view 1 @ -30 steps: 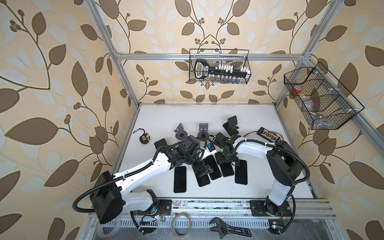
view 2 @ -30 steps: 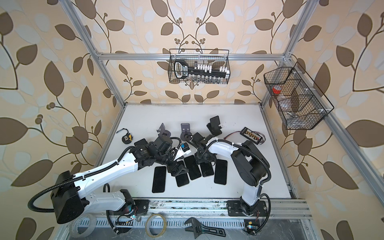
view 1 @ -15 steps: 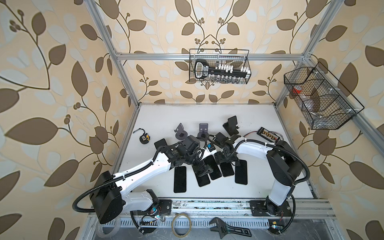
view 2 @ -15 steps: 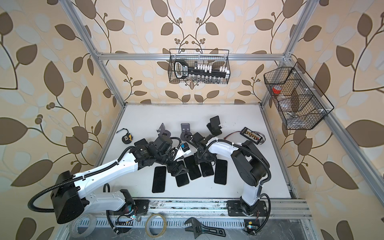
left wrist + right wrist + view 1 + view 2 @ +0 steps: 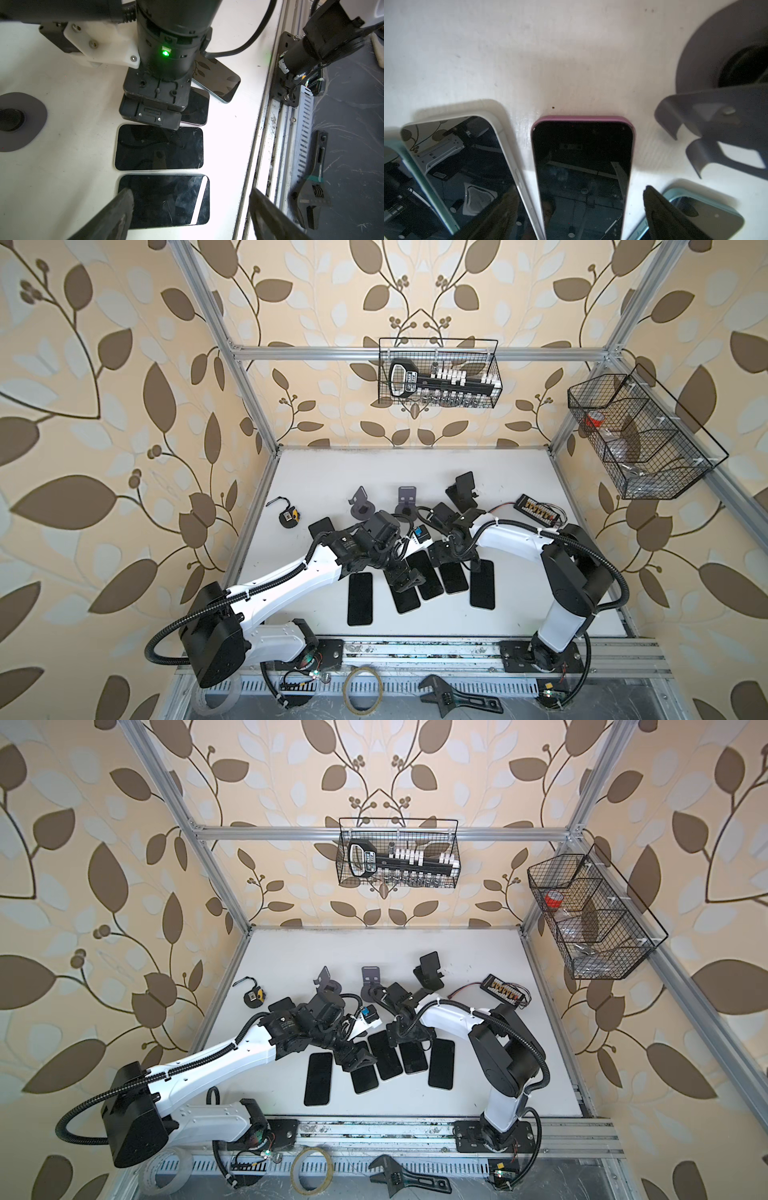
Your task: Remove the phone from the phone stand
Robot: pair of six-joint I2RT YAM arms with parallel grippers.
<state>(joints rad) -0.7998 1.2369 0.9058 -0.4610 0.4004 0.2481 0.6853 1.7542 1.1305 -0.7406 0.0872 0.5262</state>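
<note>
Black glass phone (image 5: pixel 164 199) near, flat under left gripper (image 5: pixel 189 191), jaws spread, empty. Right of it, pink-cased phone (image 5: pixel 582 176) flat on table (image 5: pixel 467 52), off stand, between right gripper (image 5: pixel 578 190) fingers, jaws apart, nothing gripped. Likely light, rigid, slick-faced, fragile; pinch long case edges. Beyond: grey stand (image 5: pixel 716 116), empty.

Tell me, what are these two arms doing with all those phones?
Two robot arms are reaching over phones near the phone stands, which look empty. Five phones lie flat in a row on the white table. The right gripper hangs open over the pink-edged phone, the left gripper open over another phone.
</note>
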